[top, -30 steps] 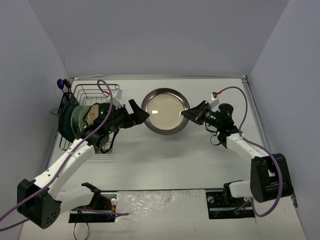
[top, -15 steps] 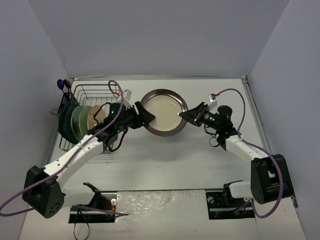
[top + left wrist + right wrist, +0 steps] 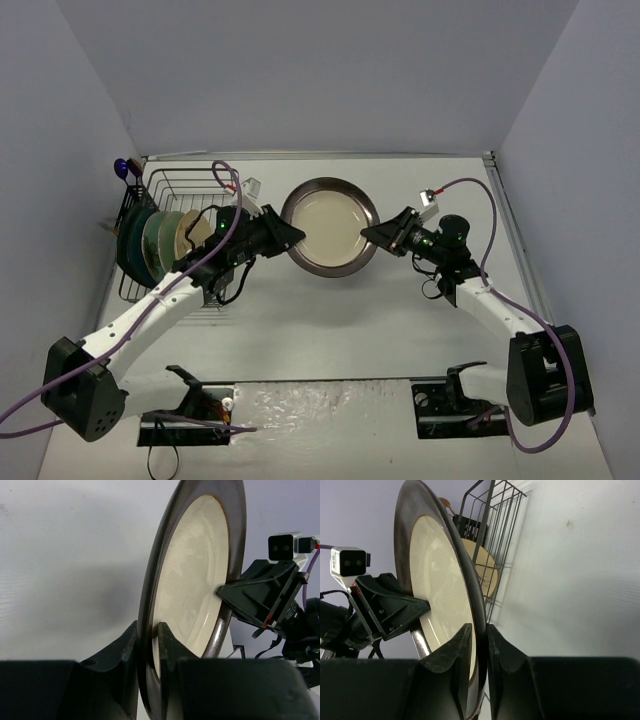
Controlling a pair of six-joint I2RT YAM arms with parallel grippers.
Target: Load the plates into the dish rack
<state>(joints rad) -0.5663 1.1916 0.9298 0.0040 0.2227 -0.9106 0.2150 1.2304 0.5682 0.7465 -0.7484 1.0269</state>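
1. i see the brown-rimmed plate [image 3: 330, 225] mid-table, just right of the dish rack [image 3: 185, 183], cream face toward the top cam.
2. left gripper [image 3: 287, 235] is clamped on the plate's left rim. its wrist cam shows one finger on the cream face and the other on the dark underside, rim pinched btwn them.
3. right gripper [image 3: 372, 236] is clamped on the opposite rim the same way, w/ the rim squeezed btwn both fingers.
4. the two grippers face each other across the plate, each visible in the other's wrist cam.
5. the plate's underside hangs well above the table [image 3: 330, 330].
6. the rack sits at the table's back-left. plates stand on edge in its left end: dark teal plate [image 3: 128, 245] outermost, pale mint plate [image 3: 158, 238] next, cream floral plate [image 3: 187, 232] nearest the left gripper and partly hidden by that arm's wrist.
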